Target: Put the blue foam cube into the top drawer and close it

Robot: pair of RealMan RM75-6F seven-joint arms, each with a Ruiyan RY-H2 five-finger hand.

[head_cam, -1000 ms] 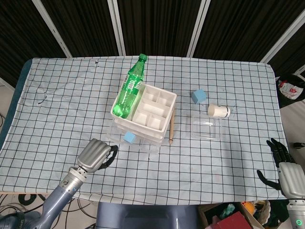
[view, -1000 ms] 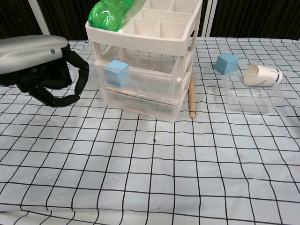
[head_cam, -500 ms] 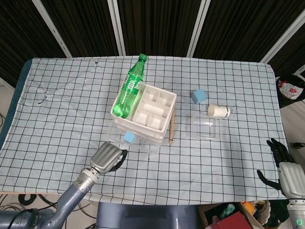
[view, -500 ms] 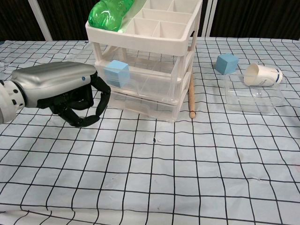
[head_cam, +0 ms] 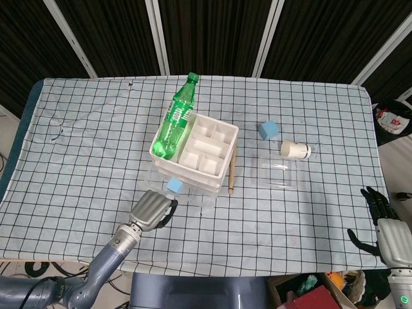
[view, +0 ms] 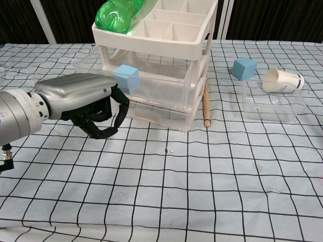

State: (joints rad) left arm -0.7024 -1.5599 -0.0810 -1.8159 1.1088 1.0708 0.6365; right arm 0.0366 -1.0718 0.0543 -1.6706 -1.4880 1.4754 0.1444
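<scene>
Resting in top drawer (view: 151, 83) | blue foam cube (view: 126, 78) | pale, square-edged

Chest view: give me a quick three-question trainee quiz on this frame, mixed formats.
1. True or false: a blue foam cube already sits inside the top drawer.
2. What lies on the organiser's top tray? A) paper cup B) green bottle C) wooden stick
3. Fill in: the left hand, fingers curled, holds ____.

Key: 1 true. 2 B. 3 nothing; it is just in front of the drawers. A second blue cube lies on the table beside the paper cup.
</scene>
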